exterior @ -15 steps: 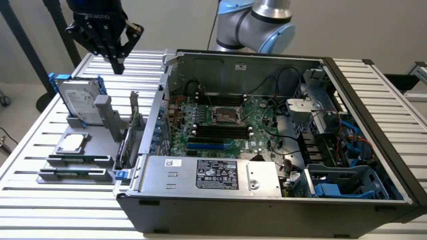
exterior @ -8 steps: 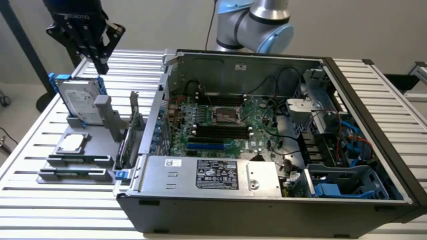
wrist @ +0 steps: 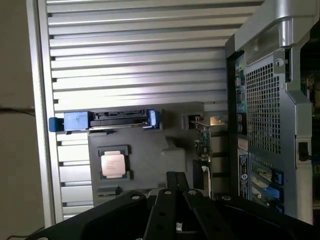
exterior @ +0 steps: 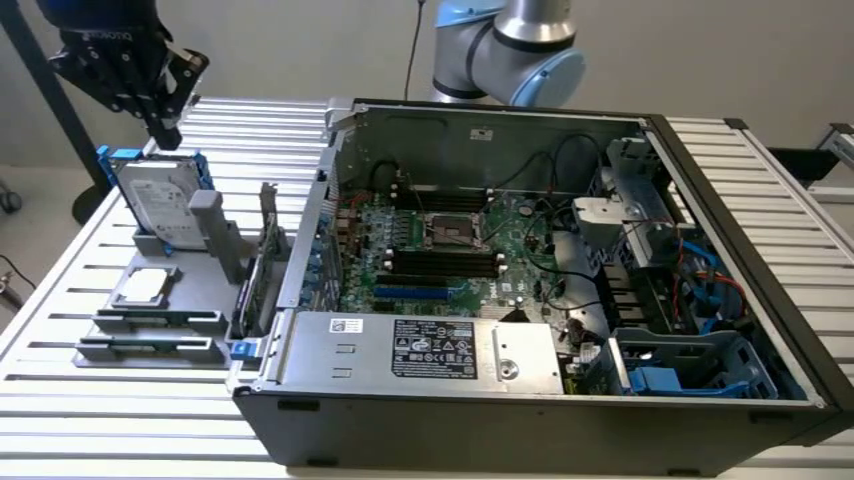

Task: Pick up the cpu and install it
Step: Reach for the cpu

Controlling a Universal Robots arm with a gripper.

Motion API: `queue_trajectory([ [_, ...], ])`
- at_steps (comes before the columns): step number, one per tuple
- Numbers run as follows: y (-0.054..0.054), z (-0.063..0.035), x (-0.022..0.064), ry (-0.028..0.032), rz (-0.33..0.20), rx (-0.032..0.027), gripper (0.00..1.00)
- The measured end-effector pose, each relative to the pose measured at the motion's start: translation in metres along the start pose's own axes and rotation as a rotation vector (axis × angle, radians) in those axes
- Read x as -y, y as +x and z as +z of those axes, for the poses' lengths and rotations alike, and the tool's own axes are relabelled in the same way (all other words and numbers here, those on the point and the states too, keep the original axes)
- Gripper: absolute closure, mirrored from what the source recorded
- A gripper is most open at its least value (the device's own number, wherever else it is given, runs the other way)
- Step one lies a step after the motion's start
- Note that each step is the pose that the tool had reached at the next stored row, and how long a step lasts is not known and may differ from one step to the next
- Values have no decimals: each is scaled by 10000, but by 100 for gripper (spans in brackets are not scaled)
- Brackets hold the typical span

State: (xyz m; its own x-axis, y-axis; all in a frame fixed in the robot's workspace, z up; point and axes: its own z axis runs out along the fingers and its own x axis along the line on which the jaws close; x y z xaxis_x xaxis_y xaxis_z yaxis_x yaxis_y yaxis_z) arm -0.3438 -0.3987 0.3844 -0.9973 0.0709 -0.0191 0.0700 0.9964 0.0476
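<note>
Pincer (exterior: 166, 135) hangs high at exterior view's far left, fingers pressed together, nothing held, no contact w/ anything. Just under its tips is the hard drive (exterior: 160, 205), standing on edge in a blue frame. Cpu (exterior: 144, 287) lies flat in its pocket on the grey fixture (exterior: 220, 245), approx 6 o'clock from pincer in ext. view, past the drive, well apart. Wrist view shows the closed pincer (wrist: 176, 179) and the cpu (wrist: 113, 164), silver top up, untouched. Cpu approx square, so no long axis to line up on. Pc case (exterior: 534, 425) sits open at 3 o'clock of fixture. Socket (exterior: 454, 232) on the board is approx 4 o'clock from pincer. Pick not yet done.
</note>
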Motion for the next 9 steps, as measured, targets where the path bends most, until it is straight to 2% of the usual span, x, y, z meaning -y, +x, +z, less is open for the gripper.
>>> queue_trajectory([
  [9, 358, 39, 28, 4, -40, -10, 89],
])
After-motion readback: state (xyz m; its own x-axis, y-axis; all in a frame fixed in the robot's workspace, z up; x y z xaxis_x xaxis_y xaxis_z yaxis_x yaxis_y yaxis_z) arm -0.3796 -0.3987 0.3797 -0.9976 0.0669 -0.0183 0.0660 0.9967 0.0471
